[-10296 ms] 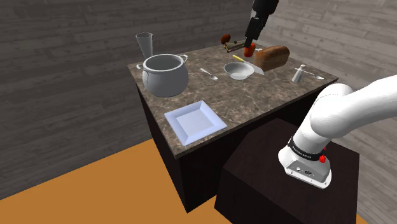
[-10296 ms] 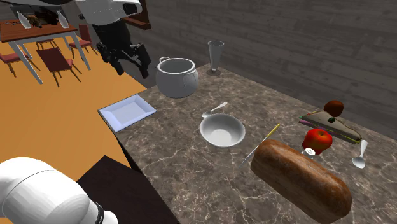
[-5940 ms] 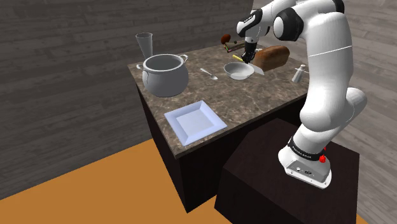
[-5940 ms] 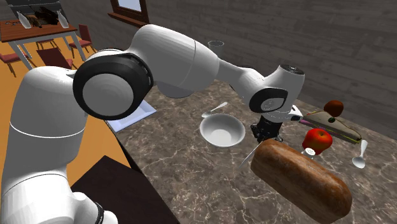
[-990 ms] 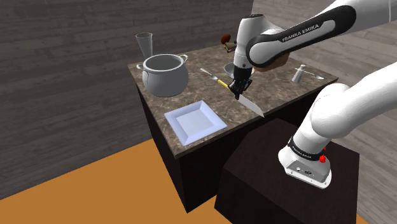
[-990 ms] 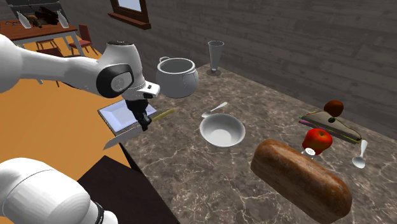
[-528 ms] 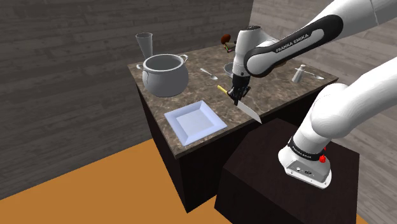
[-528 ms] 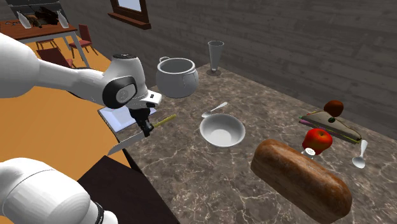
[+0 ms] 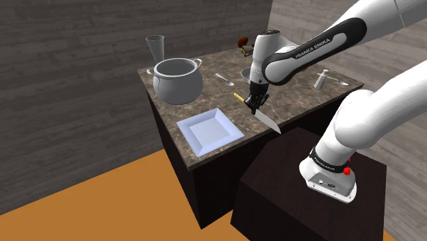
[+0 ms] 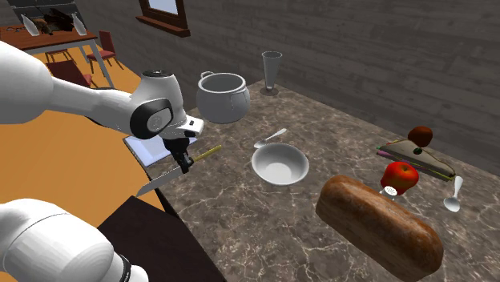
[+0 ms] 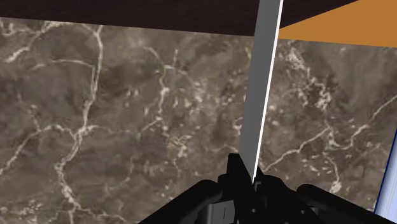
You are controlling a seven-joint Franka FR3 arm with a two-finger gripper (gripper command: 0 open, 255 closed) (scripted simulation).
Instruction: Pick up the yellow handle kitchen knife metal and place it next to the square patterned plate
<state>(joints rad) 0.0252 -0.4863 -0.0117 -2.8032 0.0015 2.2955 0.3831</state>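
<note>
Shoulder view: the gripper (image 9: 252, 103) is pinching the knife (image 9: 263, 115) just behind the blade. The yellow handle end points back toward the pot (image 9: 177, 80), and the grey blade slants down toward the counter's (image 9: 294, 92) front edge. The square plate (image 9: 209, 130) lies just beside it, toward this view's left. The knife's long axis runs roughly parallel to the plate's nearer side.

Second exterior view: the gripper (image 10: 184, 160) hangs low over the counter's corner with the knife (image 10: 172, 172) clamped across it. A strip of the plate (image 10: 143, 150) shows behind the arm. You cannot tell from here whether the blade tip touches the stone.

Wrist view: the fingers (image 11: 236, 175) are closed on the knife (image 11: 261, 95), whose blade runs straight out from the gripper (image 11: 254, 184) over the marbled counter (image 11: 127, 127). The plate's pale rim (image 11: 389, 184) sits close by on the blade's far side.

Judgement: you are nearly at placement. Lower straight down and keep the axis alongside the plate.
</note>
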